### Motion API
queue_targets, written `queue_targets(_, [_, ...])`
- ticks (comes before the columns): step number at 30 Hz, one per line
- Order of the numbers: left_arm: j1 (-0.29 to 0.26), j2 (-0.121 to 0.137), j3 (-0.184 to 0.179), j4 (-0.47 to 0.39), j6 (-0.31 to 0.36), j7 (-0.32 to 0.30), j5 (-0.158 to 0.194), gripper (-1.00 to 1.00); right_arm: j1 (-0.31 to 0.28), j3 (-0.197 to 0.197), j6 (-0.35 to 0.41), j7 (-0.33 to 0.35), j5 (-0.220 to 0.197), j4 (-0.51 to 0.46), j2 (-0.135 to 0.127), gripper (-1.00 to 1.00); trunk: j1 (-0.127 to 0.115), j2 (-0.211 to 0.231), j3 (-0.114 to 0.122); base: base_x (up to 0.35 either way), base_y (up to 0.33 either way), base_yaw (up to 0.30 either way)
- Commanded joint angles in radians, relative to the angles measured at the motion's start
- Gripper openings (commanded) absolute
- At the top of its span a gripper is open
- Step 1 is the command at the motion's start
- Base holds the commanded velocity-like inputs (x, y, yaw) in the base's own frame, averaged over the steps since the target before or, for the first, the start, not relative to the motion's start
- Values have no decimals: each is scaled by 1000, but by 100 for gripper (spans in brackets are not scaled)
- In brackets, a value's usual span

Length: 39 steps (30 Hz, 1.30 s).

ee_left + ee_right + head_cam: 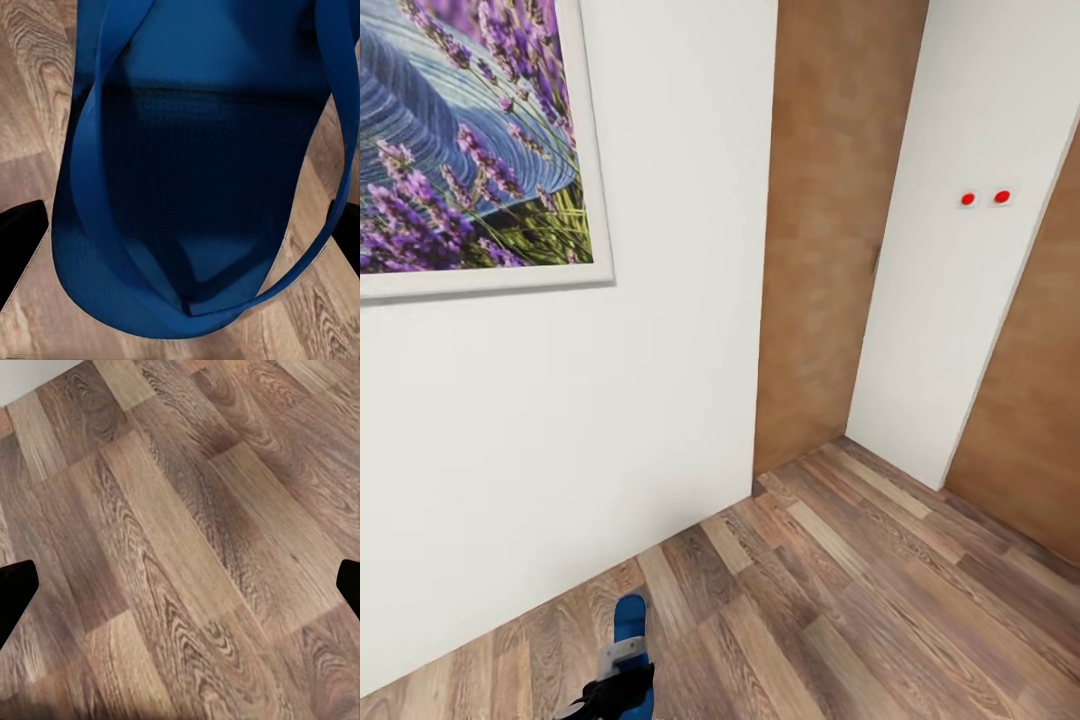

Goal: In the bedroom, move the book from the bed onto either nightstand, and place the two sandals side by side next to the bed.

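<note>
Left tool (622,688): sitting at the bottom edge of the head view, its dark body wrapping around a blue sandal (630,620); it is gripping that sandal, with one black fingertip (19,244) showing at each side of the sole in the left wrist view.

Sandal in the left wrist view: the sandal (202,172) is hanging between the fingers, its dark blue textured sole facing the camera and its lighter blue strap looping around the edge.

Where the sandal is lying: it is being held just above the wood-plank floor (860,600), near the foot of the white wall (610,420), with its free end pointing toward that wall.

Right tool (180,589): standing wide apart, with only two black fingertips (15,592) showing at opposite edges of the right wrist view; nothing is sitting between them.

Under the right tool: bare wood planks (187,547) in mixed brown tones, with a sliver of white wall at one corner.

Wall ahead: a framed lavender picture (465,135) is hanging on the white wall at upper left of the head view.

Corner: a brown wooden panel (830,230) is standing beside a white panel (960,300) that is carrying two small red dots (985,198).
</note>
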Motion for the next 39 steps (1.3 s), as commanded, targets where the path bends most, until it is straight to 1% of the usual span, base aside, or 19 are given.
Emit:
queue_targets(1, [-1, 0, -8, 0, -4, 3, 7, -100, 0, -2, 0, 7, -8, 1, 0, 100, 0, 0, -1, 0, 0, 292])
queue_targets(11, [-1, 0, -8, 1, -3, 3, 7, -100, -1, -2, 0, 7, -7, 1, 0, 100, 0, 0, -1, 0, -7, 292])
queue_targets(21, [-1, 0, -8, 1, -2, 3, 7, -100, 0, -2, 0, 7, -8, 1, 0, 100, 0, 0, -1, -66, -134, 262])
queue_targets(26, [-1, 0, -8, 1, -2, 3, 7, -100, -1, -2, 0, 7, -9, 1, 0, 100, 0, 0, -1, -10, -17, 140])
queue_targets(39, [-1, 0, -8, 0, -2, 3, 7, -100, -1, -2, 0, 7, -9, 1, 0, 100, 0, 0, -1, 0, -1, 285])
